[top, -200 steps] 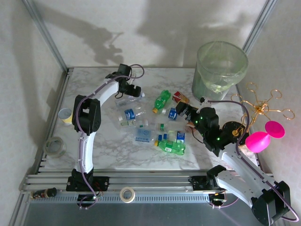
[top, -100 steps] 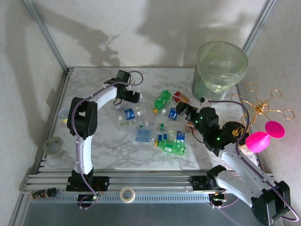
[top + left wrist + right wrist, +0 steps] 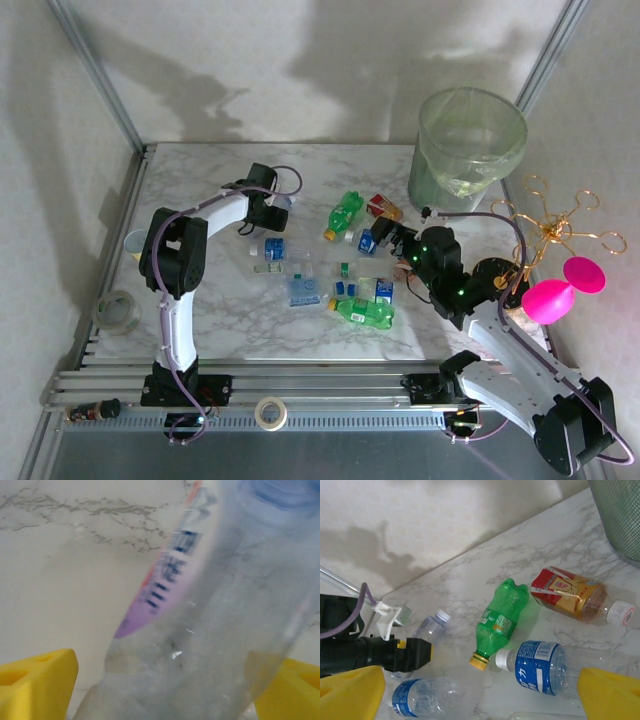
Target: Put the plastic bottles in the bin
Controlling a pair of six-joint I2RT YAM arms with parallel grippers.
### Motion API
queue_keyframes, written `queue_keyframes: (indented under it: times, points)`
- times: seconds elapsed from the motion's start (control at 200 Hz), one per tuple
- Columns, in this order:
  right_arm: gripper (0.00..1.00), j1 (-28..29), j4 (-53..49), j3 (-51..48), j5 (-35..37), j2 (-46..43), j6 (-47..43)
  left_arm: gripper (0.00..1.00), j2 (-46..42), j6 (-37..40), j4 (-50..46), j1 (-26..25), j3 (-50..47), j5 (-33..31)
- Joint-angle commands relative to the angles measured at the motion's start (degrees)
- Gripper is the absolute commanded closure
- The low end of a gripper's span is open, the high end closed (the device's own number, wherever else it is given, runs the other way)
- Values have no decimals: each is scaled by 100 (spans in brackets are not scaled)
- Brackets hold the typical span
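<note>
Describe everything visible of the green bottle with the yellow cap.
The green bottle is translucent green plastic with a yellow cap, a lobed base and a green-and-orange label round its middle. It lies on its side on the marble table, cap pointing toward the near edge. The red-labelled bottle lies apart to its right; the white cap of a blue-labelled bottle sits close beside its cap.

2 green bottles, 1 red-label bottle, approx 4 clear blue-label bottles, 1 bin.
</note>
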Motion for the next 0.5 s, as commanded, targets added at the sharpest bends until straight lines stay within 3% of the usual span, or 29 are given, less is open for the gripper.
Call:
queue_keyframes:
  times: [0.0, 0.135, 0.491]
  points:
    - [1, 50, 92, 176, -154, 130, -52, 23, 146, 52, 111, -28, 49, -272]
    - [1, 52, 325, 89, -315, 234, 11, 36, 65, 92, 210, -24, 23, -371]
    - [1, 128, 311, 268, -424, 240, -49, 57, -191, -282, 818, -19, -16, -721]
